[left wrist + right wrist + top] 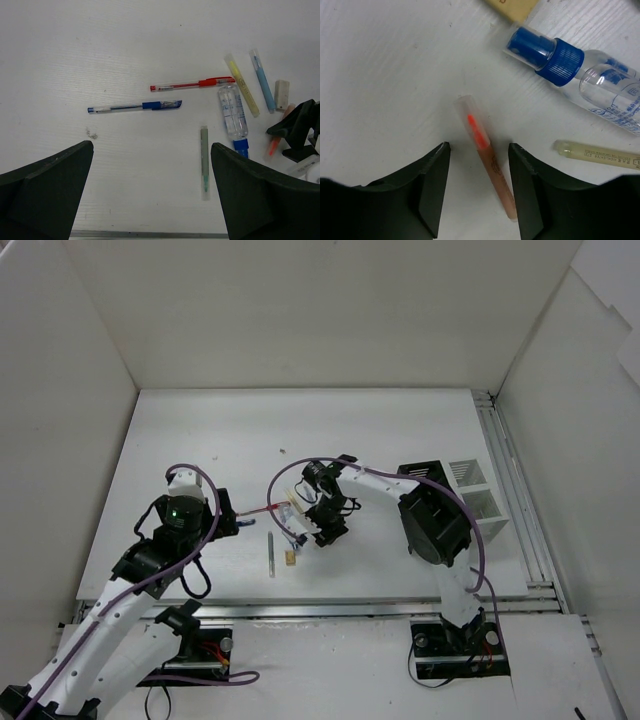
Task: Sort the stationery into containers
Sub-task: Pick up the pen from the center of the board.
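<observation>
My right gripper is open, low over the table, with an orange highlighter lying between its fingers, untouched. A clear bottle with a blue cap, a yellow highlighter and a beige eraser lie close by. My left gripper is open and empty above the table. Ahead of it lie a blue pen, a red pen, a grey pen, the bottle, the yellow highlighter, a blue highlighter and an eraser. The right gripper also shows in the top view.
The black mesh organiser stands at the right, partly hidden by my right arm, with the white slotted box beside it. A second eraser lies by the grey pen. White walls surround the table; a metal rail runs along its near edge.
</observation>
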